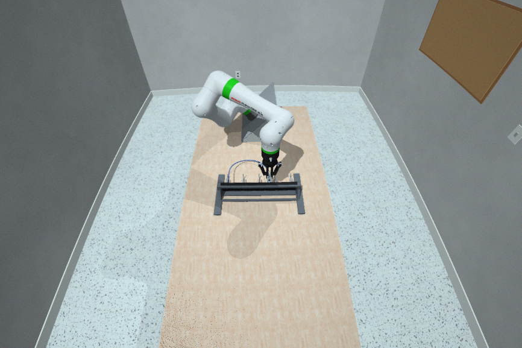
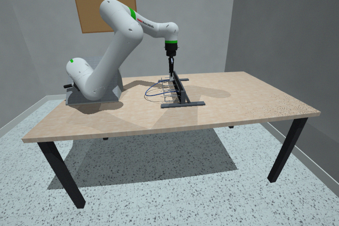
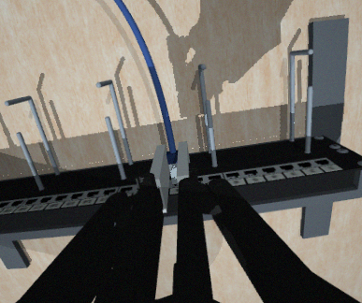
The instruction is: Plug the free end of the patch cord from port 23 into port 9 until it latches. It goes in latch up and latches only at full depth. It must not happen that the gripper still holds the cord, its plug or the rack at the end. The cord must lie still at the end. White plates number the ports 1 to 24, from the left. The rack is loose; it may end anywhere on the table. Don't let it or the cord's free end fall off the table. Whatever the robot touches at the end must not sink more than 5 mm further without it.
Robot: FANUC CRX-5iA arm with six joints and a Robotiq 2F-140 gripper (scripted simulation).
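Note:
The dark rack stands across the middle of the table, also seen in the side view. Its black patch panel carries a row of ports with white number plates. My gripper is shut on the plug of the blue patch cord, right at the panel's port row, about a third of the way from the right end in the wrist view. The plug is mostly hidden by the fingers, so its depth in a port is unclear. The cord arcs away behind the rack to the far end of the panel.
Several thin grey cable-guide rods stand up behind the panel on both sides of the cord. The rack's grey foot lies at the right. The robot base sits at the table's far end.

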